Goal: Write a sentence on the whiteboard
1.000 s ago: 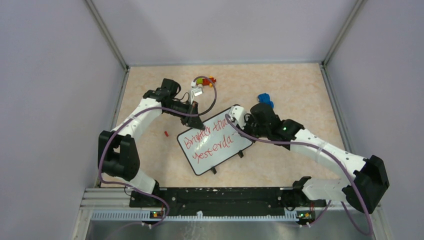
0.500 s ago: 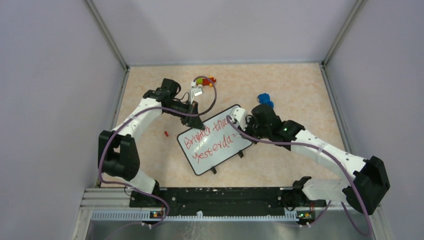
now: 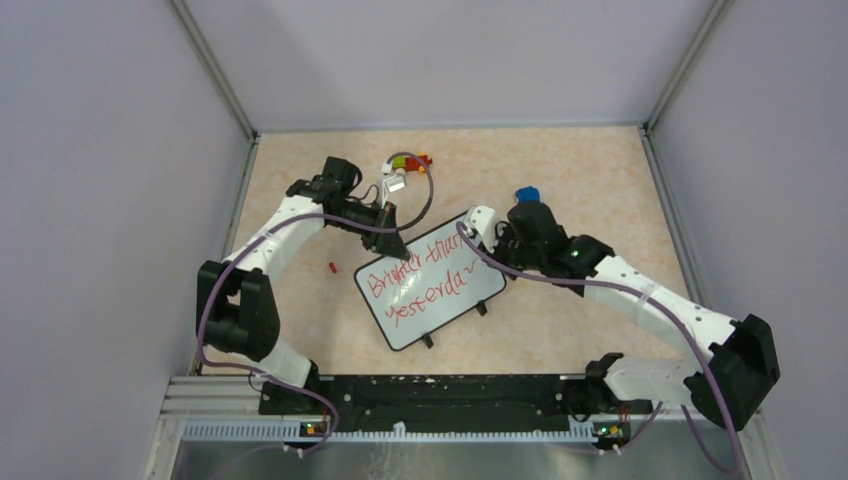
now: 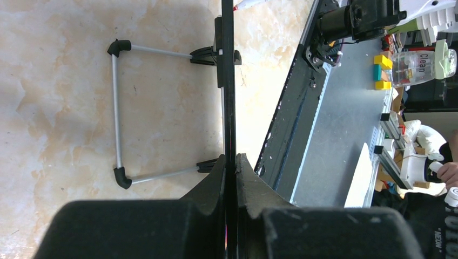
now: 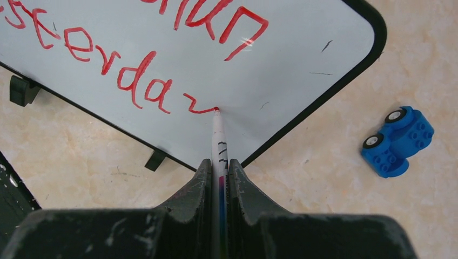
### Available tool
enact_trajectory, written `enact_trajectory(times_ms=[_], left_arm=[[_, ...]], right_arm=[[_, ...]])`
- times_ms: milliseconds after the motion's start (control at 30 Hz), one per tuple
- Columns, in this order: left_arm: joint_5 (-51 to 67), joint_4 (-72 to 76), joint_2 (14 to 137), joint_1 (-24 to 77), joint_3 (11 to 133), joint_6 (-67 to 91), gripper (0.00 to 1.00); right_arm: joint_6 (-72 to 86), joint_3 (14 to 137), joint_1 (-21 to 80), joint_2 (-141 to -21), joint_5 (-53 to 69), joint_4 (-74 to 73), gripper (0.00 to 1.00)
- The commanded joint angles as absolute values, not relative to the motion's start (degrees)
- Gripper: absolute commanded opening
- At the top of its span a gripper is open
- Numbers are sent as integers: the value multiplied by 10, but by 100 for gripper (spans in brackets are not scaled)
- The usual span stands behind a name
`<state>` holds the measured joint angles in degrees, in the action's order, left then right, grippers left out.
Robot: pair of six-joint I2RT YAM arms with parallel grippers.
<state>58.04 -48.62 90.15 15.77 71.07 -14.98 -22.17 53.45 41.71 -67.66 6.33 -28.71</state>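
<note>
While the closing letter is only half drawn, the right gripper sits pinched narrow on the marker, whose red tip touches the whiteboard at the end of a short stroke just after "yesterda". To finish well, I judge the tip needs light, even pressure and an unchanged tilt, so the line neither skips nor smears. The tail of the "y" should be pulled toward the near frame and lifted off before the dark rim, since little white surface is left there. A straight lift away from the board would avoid a stray dash.

The left gripper is clamped on the board's far-left edge, seen edge-on as a thin dark strip in its wrist view, with the wire stand lying beside it. That hold should stay firm, because a board standing on small feet could pivot under the pen.

The board sits diagonally in the middle of the tabletop, between the two arms. It is white with rounded corners, a thin dark frame and black clip feet along the near edge. The sentence runs in two lines of loose red script, the lower one reading "yesterda" plus the unfinished stroke. The upper line is cut off in the right wrist view and is roughly "Brighter than" from above. A few faint dark flecks mark the bare corner beyond the writing. Past that corner a blue toy car rests apart from the board.
</note>
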Motion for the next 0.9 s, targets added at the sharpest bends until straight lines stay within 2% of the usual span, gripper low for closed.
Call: enact_trajectory(times_ms=[0, 867], left_arm=[[579, -498, 912, 166, 712, -166, 0], [582, -494, 918, 166, 710, -167, 0]], right_arm=[[-229, 567, 408, -676, 42, -261, 0], [-213, 491, 409, -652, 95, -289, 0]])
